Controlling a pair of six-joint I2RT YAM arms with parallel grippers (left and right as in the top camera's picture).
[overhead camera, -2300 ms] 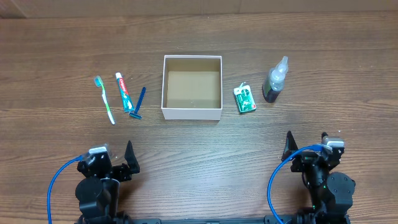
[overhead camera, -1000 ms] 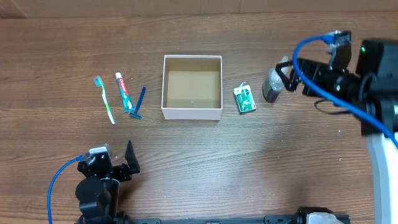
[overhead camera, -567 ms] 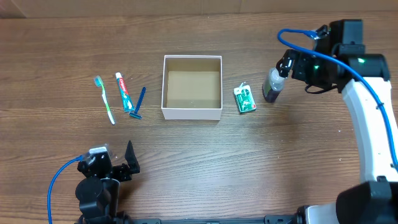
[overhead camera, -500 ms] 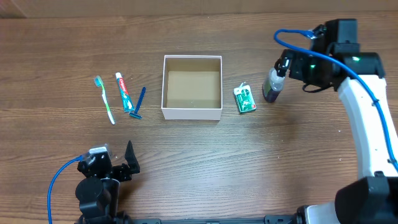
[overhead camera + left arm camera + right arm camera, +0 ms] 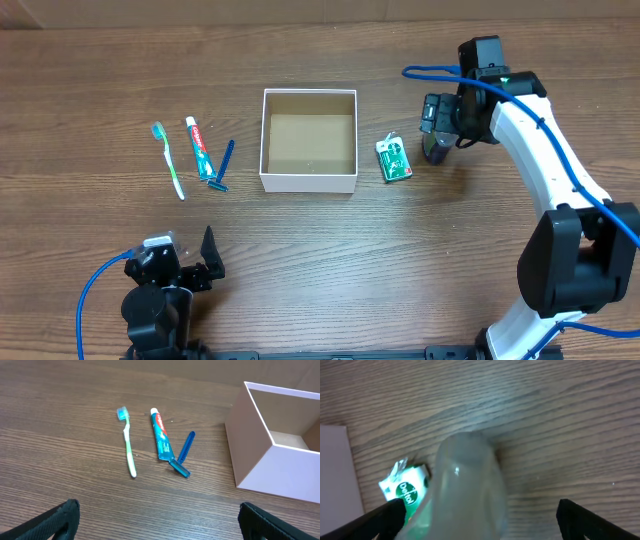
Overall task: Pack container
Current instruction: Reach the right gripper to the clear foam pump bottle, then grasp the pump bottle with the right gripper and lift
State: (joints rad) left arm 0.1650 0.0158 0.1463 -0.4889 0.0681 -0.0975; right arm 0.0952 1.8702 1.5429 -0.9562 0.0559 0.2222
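Step in hand: the first pick. The right gripper (image 5: 479, 510) hangs directly over the clear bottle (image 5: 467, 480), which stands upright at the far right of the row.
Right gripper: jaws spread wide, one finger on each side of the bottle's cap, not yet clamped on it.
Left gripper (image 5: 159, 522): jaws apart, holding nothing, low near the front edge of the worktop (image 5: 330, 270).
Container (image 5: 309, 182): at the middle of the worktop, open side up, brown floor bare; nothing packed yet.
Beside it: a green packet (image 5: 394, 160) between container and bottle; toothbrush (image 5: 168, 160), toothpaste (image 5: 200, 147) and razor (image 5: 222, 165) to its left.
Next move, as I judge: lower around the bottle's body, close, lift without tipping it onto the packet, then carry it left over the container's wall.
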